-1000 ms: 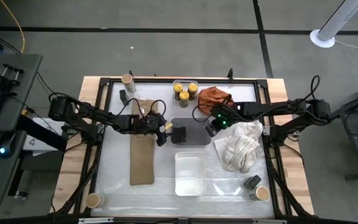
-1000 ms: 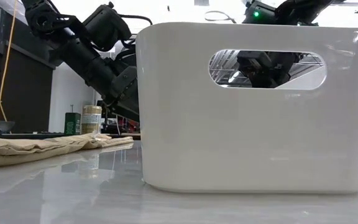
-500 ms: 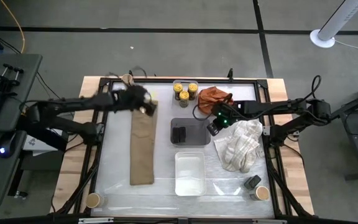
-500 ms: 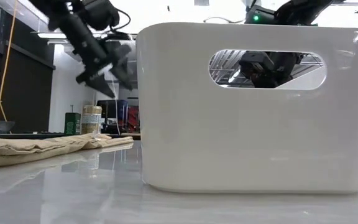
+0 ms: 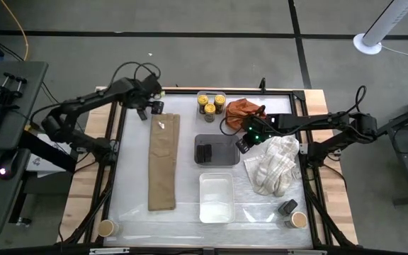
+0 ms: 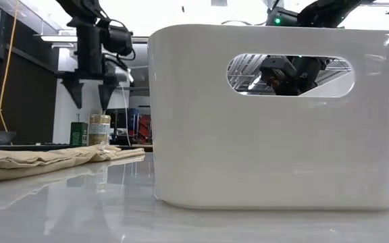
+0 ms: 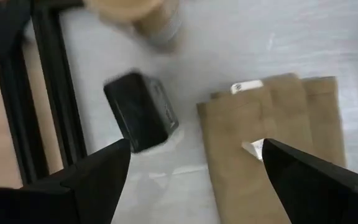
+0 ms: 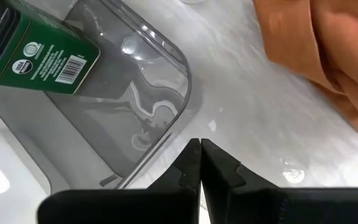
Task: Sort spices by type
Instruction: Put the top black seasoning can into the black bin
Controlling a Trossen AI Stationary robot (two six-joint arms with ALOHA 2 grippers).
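My left gripper (image 7: 196, 149) is open and hovers over the table's far left corner (image 5: 149, 106), fingers pointing down (image 6: 90, 91). Below it lie a dark grey tin (image 7: 140, 112) and a tan-topped tub (image 7: 138, 15). My right gripper (image 8: 199, 149) is shut and hangs beside the grey tray's right end (image 5: 243, 144). One green-labelled tin (image 8: 39, 53) lies in that tray (image 5: 204, 153). Three yellow-lidded jars (image 5: 210, 103) stand at the far edge. Another tin (image 5: 287, 207) and tub (image 5: 298, 219) sit at the near right, and a third tub (image 5: 106, 227) at the near left.
A long tan cloth (image 5: 163, 161) lies left of the grey tray (image 5: 225, 142). A white tray (image 5: 217, 198) stands near the front, filling the low view (image 6: 275, 115). An orange cloth (image 5: 245, 110) and a white towel (image 5: 275, 164) lie on the right.
My left gripper has swung away from the grey tray toward the table's far left corner, rising on the way, and its fingers have turned to point down. The tin in the grey tray has stayed where it was.
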